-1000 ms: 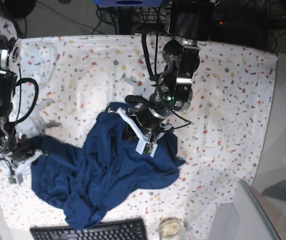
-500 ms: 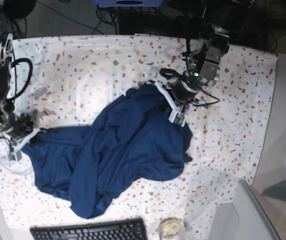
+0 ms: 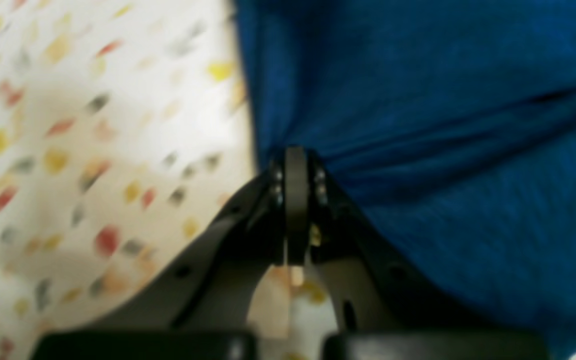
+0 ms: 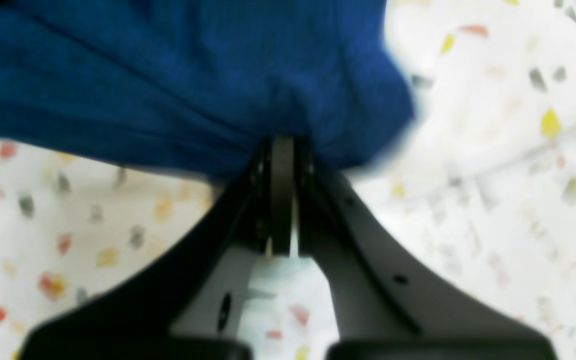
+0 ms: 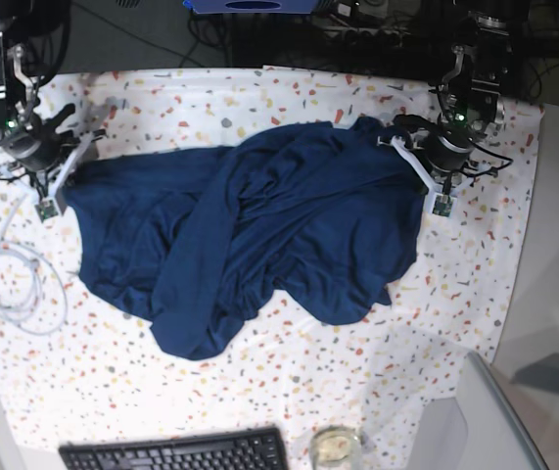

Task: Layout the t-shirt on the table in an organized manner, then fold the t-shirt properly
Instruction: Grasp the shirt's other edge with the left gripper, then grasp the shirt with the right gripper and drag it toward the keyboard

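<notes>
Base view: against a second ago, both arms stand far wider apart and farther back, and the t-shirt [image 5: 250, 235], then a bunched heap near the front, now stretches across the desk [image 5: 259, 382] between them. The left hand [image 5: 418, 157] pinches its far corner near the desk's side edge; the right hand [image 5: 59, 186] pinches the opposite end. Bare cloth lies open in front. A white cable coil [image 5: 15, 284] lies near the right hand; a keyboard [image 5: 176, 452] and a glass [image 5: 335, 447] sit at the front edge.

Left wrist: fingers [image 3: 295, 200] together, clamped on fabric.

Right wrist: fingers [image 4: 282, 190] together, clamped on fabric.
</notes>
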Robot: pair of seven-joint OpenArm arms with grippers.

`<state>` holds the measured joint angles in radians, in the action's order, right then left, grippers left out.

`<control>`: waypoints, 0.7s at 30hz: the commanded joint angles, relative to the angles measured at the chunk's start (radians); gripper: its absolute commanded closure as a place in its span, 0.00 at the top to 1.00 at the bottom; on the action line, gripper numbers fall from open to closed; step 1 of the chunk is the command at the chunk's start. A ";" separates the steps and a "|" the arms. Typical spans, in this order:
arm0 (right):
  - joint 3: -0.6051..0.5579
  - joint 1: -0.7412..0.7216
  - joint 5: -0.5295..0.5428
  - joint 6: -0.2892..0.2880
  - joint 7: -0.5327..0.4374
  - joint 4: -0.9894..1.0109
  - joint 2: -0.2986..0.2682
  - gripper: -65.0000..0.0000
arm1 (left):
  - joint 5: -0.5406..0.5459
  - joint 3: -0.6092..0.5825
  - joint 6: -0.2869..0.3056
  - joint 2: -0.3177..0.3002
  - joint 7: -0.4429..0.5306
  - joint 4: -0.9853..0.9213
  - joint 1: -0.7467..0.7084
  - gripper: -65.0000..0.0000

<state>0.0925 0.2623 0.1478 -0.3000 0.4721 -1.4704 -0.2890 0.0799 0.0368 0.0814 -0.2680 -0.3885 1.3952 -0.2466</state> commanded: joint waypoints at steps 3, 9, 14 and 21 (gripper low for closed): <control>0.008 0.059 0.009 0.015 -0.025 -0.223 0.038 0.02 | 0.005 0.021 -0.001 0.002 0.023 0.077 -0.029 0.00; -0.007 0.061 0.011 0.015 0.124 -0.401 0.219 0.21 | 0.007 0.050 -0.001 0.028 0.023 0.191 -0.090 0.00; -0.049 -0.001 0.011 -0.083 0.215 -0.338 0.323 0.52 | 0.007 0.193 0.001 0.083 0.023 0.237 -0.159 0.00; -0.052 -0.064 0.013 -0.129 0.219 -0.174 0.380 0.52 | 0.007 0.473 0.182 0.210 0.027 0.226 -0.216 0.00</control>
<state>0.0399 0.2081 0.1493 -0.4271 0.7139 -1.6230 0.0879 0.0792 0.5148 0.2714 -0.0475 -0.3840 1.6077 -0.4618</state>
